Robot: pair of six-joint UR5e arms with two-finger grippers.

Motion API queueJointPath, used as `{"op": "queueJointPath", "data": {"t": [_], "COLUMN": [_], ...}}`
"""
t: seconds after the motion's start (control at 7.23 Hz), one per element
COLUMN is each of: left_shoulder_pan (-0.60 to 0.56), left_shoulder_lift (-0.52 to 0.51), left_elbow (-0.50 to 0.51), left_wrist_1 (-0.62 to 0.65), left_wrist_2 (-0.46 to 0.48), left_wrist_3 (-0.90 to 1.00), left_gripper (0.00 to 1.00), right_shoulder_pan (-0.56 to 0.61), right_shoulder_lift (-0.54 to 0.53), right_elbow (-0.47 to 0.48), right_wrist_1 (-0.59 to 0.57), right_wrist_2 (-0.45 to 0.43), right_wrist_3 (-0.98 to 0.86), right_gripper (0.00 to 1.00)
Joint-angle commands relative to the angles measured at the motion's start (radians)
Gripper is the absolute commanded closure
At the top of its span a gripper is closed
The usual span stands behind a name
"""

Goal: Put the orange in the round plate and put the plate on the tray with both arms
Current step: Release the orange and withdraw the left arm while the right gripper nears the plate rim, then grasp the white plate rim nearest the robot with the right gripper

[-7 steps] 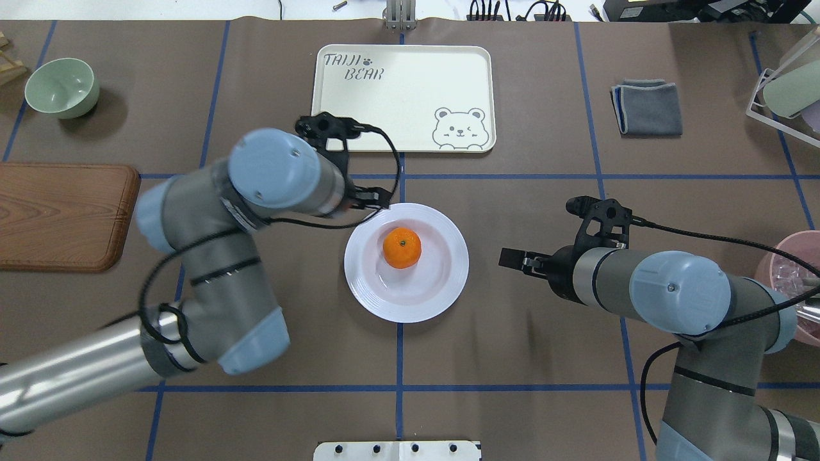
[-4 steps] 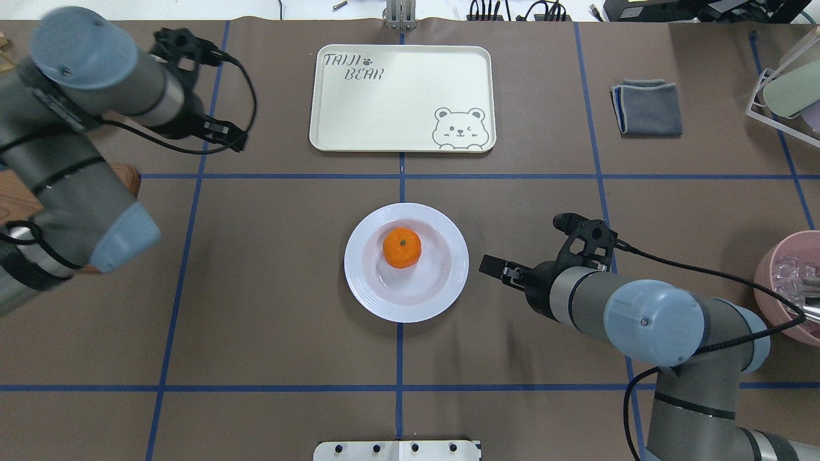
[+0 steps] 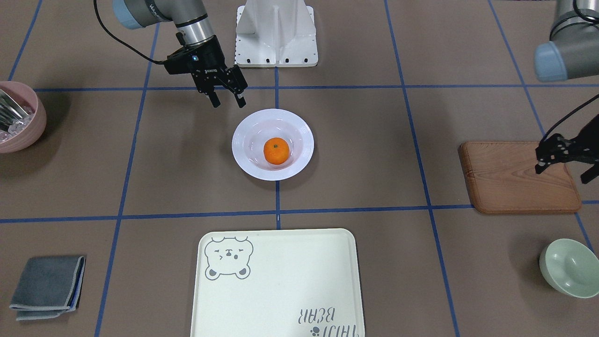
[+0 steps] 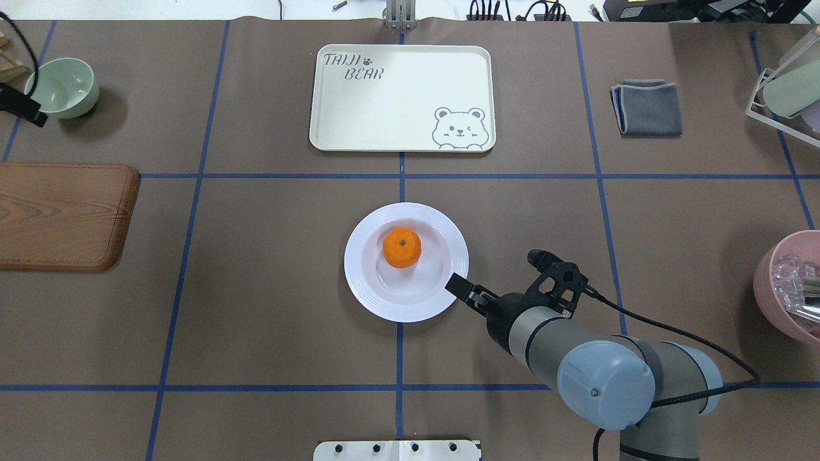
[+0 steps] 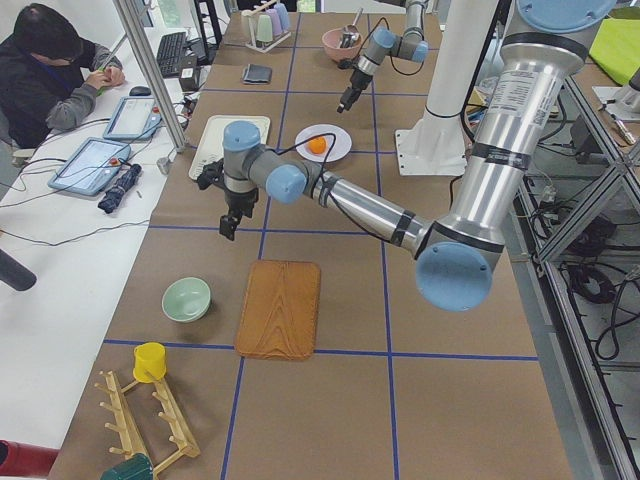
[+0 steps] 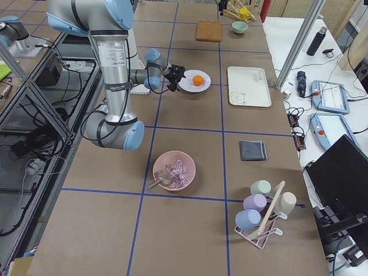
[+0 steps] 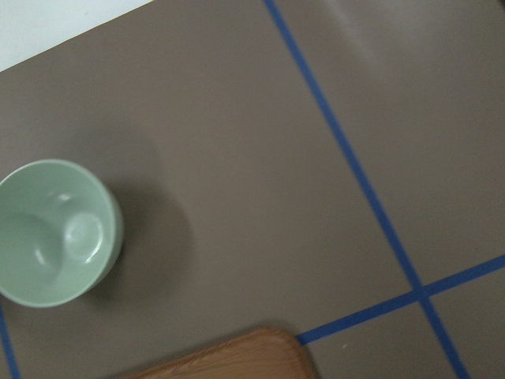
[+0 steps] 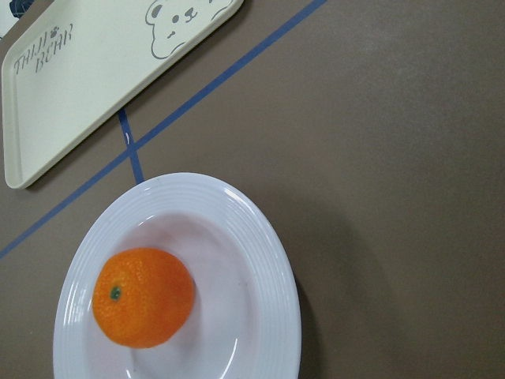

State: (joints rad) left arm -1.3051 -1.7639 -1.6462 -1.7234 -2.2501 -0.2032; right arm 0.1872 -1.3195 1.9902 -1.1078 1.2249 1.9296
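Your right tool is open. Its two fingers stand apart and hold nothing. It hangs right at the edge of the plate, on the side closest to the robot. From above, one fingertip looks like it is over the rim. It does not touch the rim but floats well over it.

The orange sits in the middle of the plate, just ahead of your right tool. Its little green dot points up. Nothing is holding it.

The plate rests flat on the surface. The tray lies past the plate, farther out from your right tool. The plate and the tray are apart, with a blue line on the surface between them.

Your left tool is far away from the plate, off to the side and up above the surface. Its fingers stand apart in the pictures, so you can tell it is open. Under it and close by are the wooden board and a green bowl.
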Motion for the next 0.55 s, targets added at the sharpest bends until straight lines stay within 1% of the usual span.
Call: {"op": "queueJointPath", "data": {"t": [0.0,0.14,0.28,0.41], "left_shoulder_pan": [-0.193,-0.232,-0.281,-0.322], "left_shoulder_lift": [0.110,0.119,0.116,0.121], "left_elbow": [0.074,0.112,0.191,0.210], "left_wrist_1": [-0.033,-0.003,0.066,0.135], "left_wrist_2": [-0.046,-0.063,-0.068,-0.072], "left_wrist_3": [0.059,0.193,0.352,0.493], "left_gripper": [0.01,0.01,0.01,0.01], "right_shoulder_pan": [-0.009,-0.009,-0.009,-0.011], "right_shoulder_lift": [0.019,0.020,0.034,0.058], "right_elbow": [-0.013,-0.014,-0.025,-0.078], "right_wrist_1": [0.002,0.002,0.002,0.003], "right_wrist_2": [-0.018,-0.016,-0.018,-0.018], "right_wrist_3": [0.054,0.072,0.112,0.147], "right_gripper": [0.01,0.01,0.00,0.00]}}
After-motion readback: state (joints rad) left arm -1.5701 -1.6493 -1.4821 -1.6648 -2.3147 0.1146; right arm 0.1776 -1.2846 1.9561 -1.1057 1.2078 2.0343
